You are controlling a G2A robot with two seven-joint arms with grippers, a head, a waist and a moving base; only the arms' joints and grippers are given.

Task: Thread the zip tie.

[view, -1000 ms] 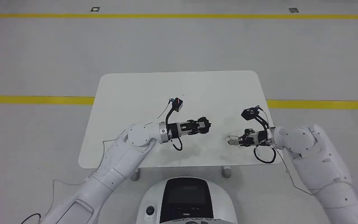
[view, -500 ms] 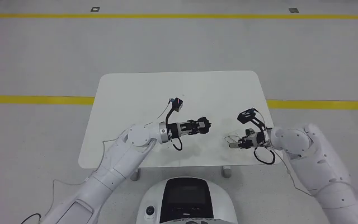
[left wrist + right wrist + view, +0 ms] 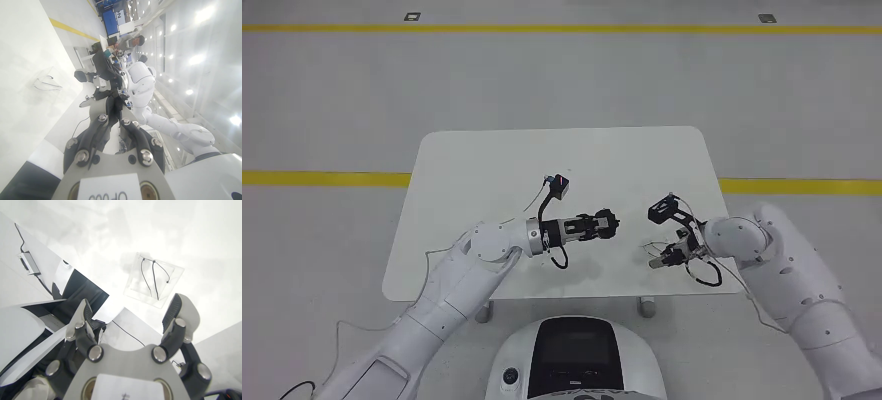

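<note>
Right gripper (image 3: 130, 300) spread, zip ties (image 3: 154, 261) ahead — apart

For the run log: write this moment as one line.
left gripper shut | right gripper open | zip ties in clear tray

Strong, even overhead light is flooding the whole scene. In the top view the white table (image 3: 492, 170) is reading clearly brighter than the grey floor (image 3: 342, 100), leaving plain contrast between them. In the left wrist view, rows of ceiling lamps (image 3: 203, 14) are flaring into broad halos and hazing the ceiling around them, while the tabletop is washing out to near white. In the right wrist view the clear tray (image 3: 175, 269) is catching glare along its walls and throwing only a faint grey shadow; the zip ties (image 3: 154, 279) inside are showing as thin dark lines against it. Both wrist lenses are stretching and bulging whatever is sitting nearest the picture edges.
</note>
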